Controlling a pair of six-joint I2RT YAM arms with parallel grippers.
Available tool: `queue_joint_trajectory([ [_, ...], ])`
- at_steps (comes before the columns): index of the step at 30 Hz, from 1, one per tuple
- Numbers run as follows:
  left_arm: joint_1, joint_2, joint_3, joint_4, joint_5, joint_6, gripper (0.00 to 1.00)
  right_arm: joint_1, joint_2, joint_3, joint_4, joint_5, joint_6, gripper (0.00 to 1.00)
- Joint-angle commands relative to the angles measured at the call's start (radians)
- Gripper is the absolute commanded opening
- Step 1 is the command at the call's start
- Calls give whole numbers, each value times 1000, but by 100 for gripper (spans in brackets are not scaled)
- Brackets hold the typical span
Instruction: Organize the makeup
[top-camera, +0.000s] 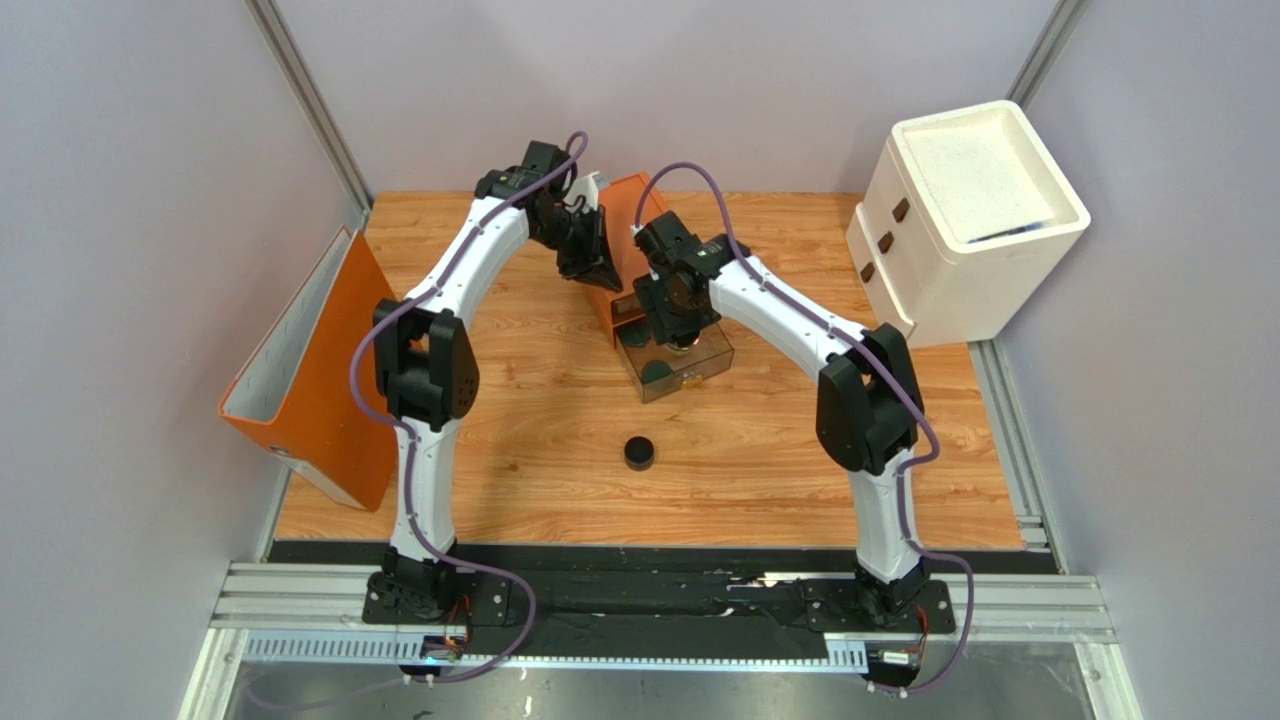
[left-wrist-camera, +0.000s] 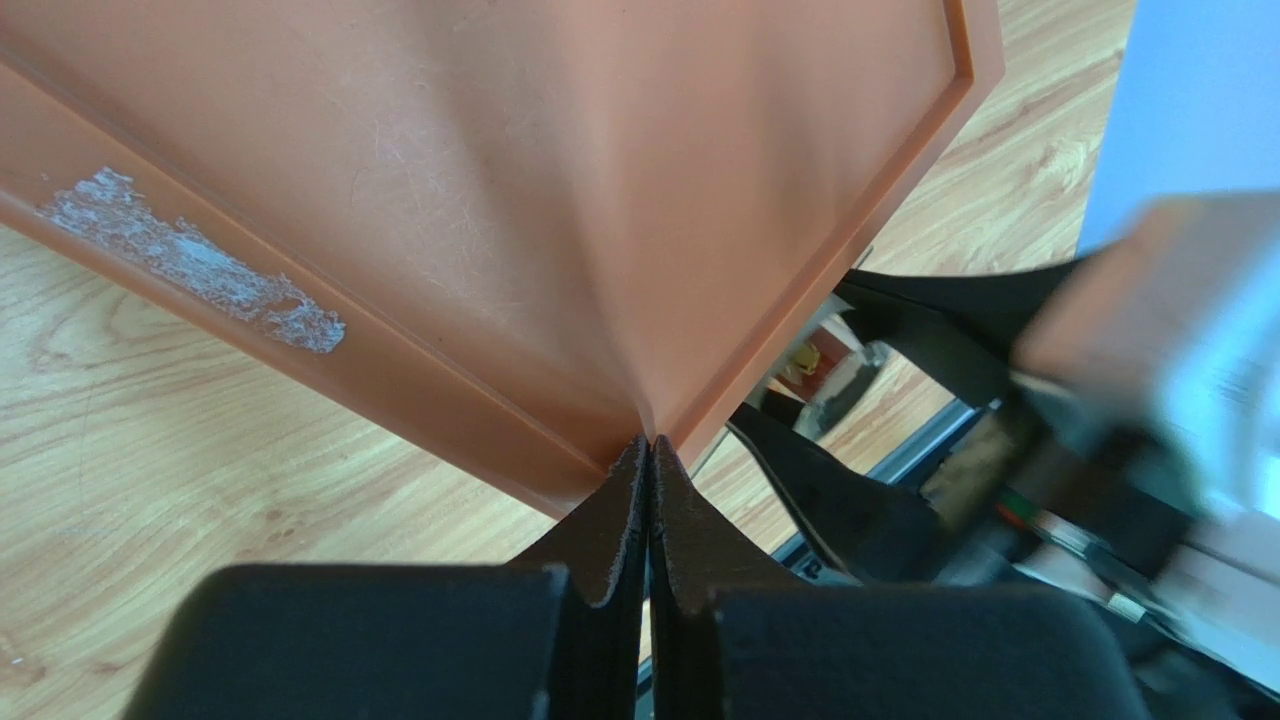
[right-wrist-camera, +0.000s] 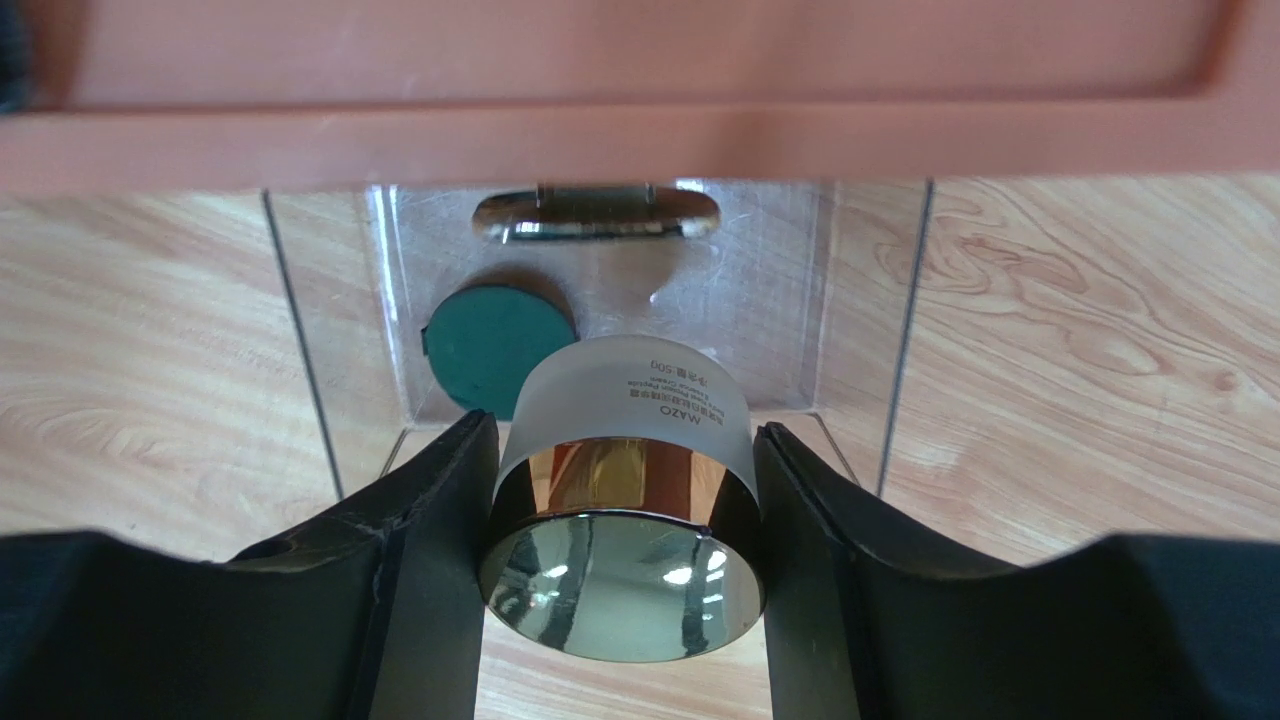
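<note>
My right gripper (right-wrist-camera: 619, 443) is shut on the gold-rimmed round jar (right-wrist-camera: 624, 525), a frosted white jar with a mirrored gold lid, held over the pulled-out clear drawer (right-wrist-camera: 857, 345) of the orange box (right-wrist-camera: 631, 90). A dark-green disc (right-wrist-camera: 496, 348) lies in that drawer. In the top view my right gripper (top-camera: 679, 333) is above the drawer (top-camera: 706, 365). The black round pot (top-camera: 640, 452) sits alone on the table, nearer to me. My left gripper (left-wrist-camera: 649, 446) is shut and empty, its tips against a corner of the orange box (left-wrist-camera: 571, 195). The tubes are out of view.
A big white cabinet (top-camera: 969, 210) stands at the back right. An orange tray-like piece (top-camera: 308, 375) leans at the table's left edge. The drawer has a metal handle (right-wrist-camera: 597, 212). Wooden table (top-camera: 511, 435) lies around the pot.
</note>
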Motion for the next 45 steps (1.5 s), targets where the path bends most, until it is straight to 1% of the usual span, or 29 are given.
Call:
queue_joint_trajectory([
  [1,1,57,-37,-133,-154,75,0,9,32,71,-24,7,35,18],
  [3,1,61,-28,-136,-156,76,0,10,42,71,-32,19,53,39],
  [4,1,64,-25,-139,-156,76,0,7,40,68,-33,22,56,56],
  [7,1,66,-16,-142,-156,76,0,7,19,45,-26,45,67,71],
  [10,1,67,-8,-142,-156,75,0,9,-18,22,-3,62,58,78],
  [15,1,69,-13,-145,-153,78,0,9,-81,-26,32,38,50,78],
  [18,1,69,-8,-143,-154,75,0,25,-139,-66,55,-24,15,78],
  [21,1,74,3,-146,-153,73,0,73,-197,-124,80,-100,-43,78],
  [22,1,75,7,-146,-153,73,0,106,-205,-139,82,-143,-60,78],
  [23,1,75,7,-146,-153,73,0,124,-210,-149,79,-147,-82,78],
  [24,1,77,7,-145,-154,73,0,159,-207,-159,59,-203,-88,78],
  [25,1,77,7,-145,-153,73,0,176,-201,-167,52,-226,-97,78],
  [30,1,81,3,-142,-148,70,0,288,-144,-216,8,-268,-122,76],
  [33,1,81,-3,-137,-147,70,0,320,-100,-233,3,-288,-119,75],
  [36,1,83,-5,-136,-141,69,0,326,-72,-267,12,-300,-109,73],
  [40,2,81,-13,-136,-141,73,0,326,-55,-307,29,-250,-103,73],
  [45,2,77,-26,-128,-141,72,0,326,-23,-325,45,-223,-112,73],
])
